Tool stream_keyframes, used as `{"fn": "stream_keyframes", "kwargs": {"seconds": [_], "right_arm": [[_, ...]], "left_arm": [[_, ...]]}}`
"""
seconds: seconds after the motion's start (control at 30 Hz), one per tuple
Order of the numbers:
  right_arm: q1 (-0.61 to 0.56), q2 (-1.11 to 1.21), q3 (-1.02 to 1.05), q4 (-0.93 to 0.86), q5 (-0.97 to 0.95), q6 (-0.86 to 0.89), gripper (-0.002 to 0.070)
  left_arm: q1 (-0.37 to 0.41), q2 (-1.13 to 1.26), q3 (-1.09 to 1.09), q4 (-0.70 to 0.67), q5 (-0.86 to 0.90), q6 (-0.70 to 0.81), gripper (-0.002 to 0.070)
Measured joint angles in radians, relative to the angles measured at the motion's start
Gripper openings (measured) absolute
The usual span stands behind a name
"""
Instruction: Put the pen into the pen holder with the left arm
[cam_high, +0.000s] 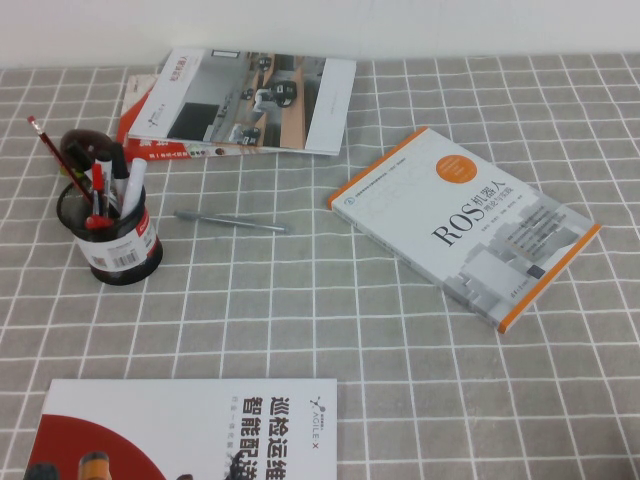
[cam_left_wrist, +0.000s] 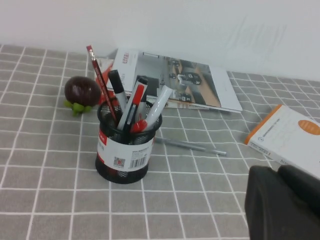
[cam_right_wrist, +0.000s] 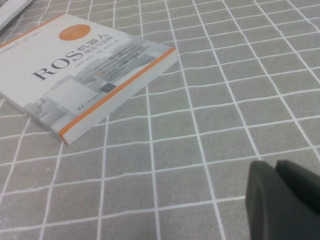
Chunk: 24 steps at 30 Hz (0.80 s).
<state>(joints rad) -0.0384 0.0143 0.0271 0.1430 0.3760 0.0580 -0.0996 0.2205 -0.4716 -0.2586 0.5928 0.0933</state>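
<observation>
The pen holder (cam_high: 122, 245) (cam_left_wrist: 123, 155), a black mesh cup with a white barcode label and red band, stands at the table's left. The pen (cam_high: 99, 190) (cam_left_wrist: 134, 102), black with red cap, stands inside it, leaning among other markers and a red pencil (cam_left_wrist: 100, 75). In the left wrist view my left gripper (cam_left_wrist: 277, 172) is shut and holds nothing, well back from the holder and off to its side. In the right wrist view my right gripper (cam_right_wrist: 275, 165) is shut over bare tablecloth. Only the tip of my right arm appears in the high view.
A thin grey pen (cam_high: 232, 222) lies right of the holder. Behind the holder sits a dark mangosteen (cam_left_wrist: 82, 91). An orange-edged ROS book (cam_high: 470, 225) lies at the right, magazines (cam_high: 250, 100) at the back, a booklet (cam_high: 190, 430) at the front left.
</observation>
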Motion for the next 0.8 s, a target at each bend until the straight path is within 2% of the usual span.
{"fn": "stream_keyframes", "kwargs": {"seconds": [0.23,0.53,0.8], "right_arm": [[0.000,0.000,0.000,0.000,0.000,0.000,-0.0015],[0.000,0.000,0.000,0.000,0.000,0.000,-0.0015],[0.000,0.000,0.000,0.000,0.000,0.000,-0.0015]], "left_arm": [[0.000,-0.004,0.004,-0.011,-0.040,-0.002,0.0000],[0.000,-0.011,0.019,-0.006,-0.097,0.087,0.0000],[0.000,-0.189,0.216,0.010,-0.284,0.122,0.0000]]}}
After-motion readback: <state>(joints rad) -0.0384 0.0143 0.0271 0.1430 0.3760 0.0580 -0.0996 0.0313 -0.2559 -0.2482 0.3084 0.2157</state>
